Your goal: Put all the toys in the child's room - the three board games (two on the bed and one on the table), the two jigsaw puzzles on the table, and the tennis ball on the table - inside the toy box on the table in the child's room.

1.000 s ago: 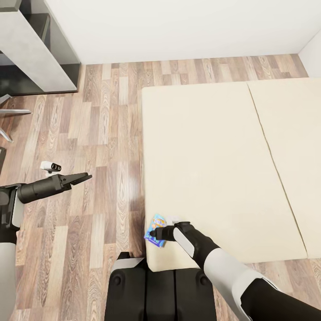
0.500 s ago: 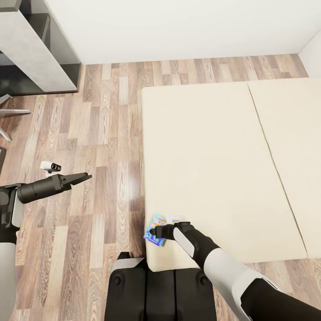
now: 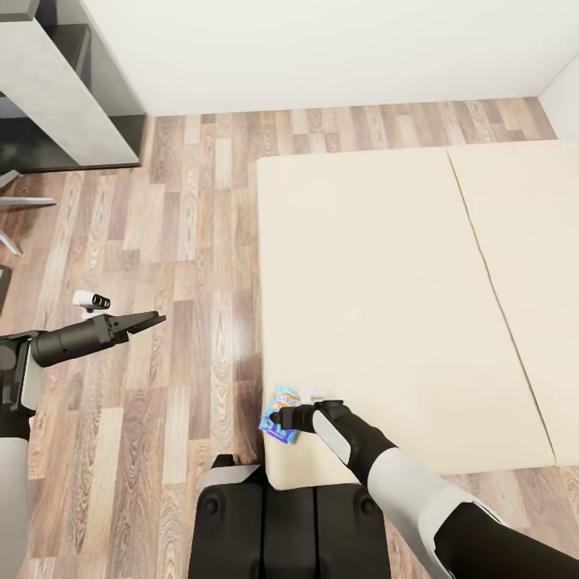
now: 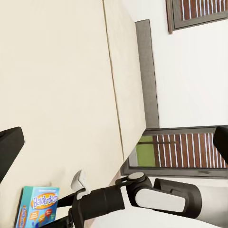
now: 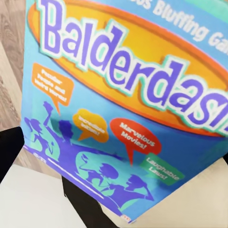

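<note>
board game (image 5: 128, 104) cover | title "Balderdash" | bubble "Marvelous Movies!" | bubble "Laughable Laws!"

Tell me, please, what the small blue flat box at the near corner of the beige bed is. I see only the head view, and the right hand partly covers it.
Observer: The right wrist view shows its cover: a blue board game box with "Balderdash" in purple letters on an orange oval.
Operator: Does the right hand hold it?
Observer: I cannot tell. The hand is at the box, and one dark finger shows beside the box's edge.
Operator: Is the left hand open?
Observer: Yes. In the left wrist view its fingers stand wide apart, with nothing held between them.
</note>
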`<state>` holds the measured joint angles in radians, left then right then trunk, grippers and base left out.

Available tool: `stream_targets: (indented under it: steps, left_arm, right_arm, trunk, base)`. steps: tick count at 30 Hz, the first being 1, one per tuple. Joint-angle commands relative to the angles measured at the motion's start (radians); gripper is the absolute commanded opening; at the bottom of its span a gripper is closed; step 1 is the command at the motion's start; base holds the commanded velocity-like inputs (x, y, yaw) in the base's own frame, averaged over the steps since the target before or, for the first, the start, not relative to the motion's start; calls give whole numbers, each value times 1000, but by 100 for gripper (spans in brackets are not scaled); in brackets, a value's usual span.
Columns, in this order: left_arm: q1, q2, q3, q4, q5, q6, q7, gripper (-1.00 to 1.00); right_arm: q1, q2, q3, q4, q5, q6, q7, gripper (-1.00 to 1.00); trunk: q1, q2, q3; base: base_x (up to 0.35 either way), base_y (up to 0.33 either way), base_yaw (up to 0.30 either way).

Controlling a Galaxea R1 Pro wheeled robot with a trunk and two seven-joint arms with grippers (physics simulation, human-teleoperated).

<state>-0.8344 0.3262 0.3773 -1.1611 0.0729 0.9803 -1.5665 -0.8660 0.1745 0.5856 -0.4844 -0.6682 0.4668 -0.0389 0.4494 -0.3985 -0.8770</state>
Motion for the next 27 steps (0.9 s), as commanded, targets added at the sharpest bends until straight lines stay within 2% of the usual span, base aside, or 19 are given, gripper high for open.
stream_targets:
  steps: [1, 7, 27]
  left_arm:
    - [0, 0, 0, 0, -1, 11, -4, 100]
    - [0, 0, 0, 0, -1, 11, -4, 100]
    - [0, 0, 0, 0, -1, 11, -4, 100]
  right_arm:
    - [-1, 0, 3, 0, -5, 3, -4, 100]
    - [-1, 0, 4, -1, -5, 3, -4, 100]
    - [-1, 0, 3, -1, -5, 3, -3, 100]
  trunk:
    - [1, -2, -1]
    - [1, -2, -1]
    - [1, -2, -1]
  base:
    - [0, 154, 0]
    - [0, 99, 0]
    - [0, 4, 0]
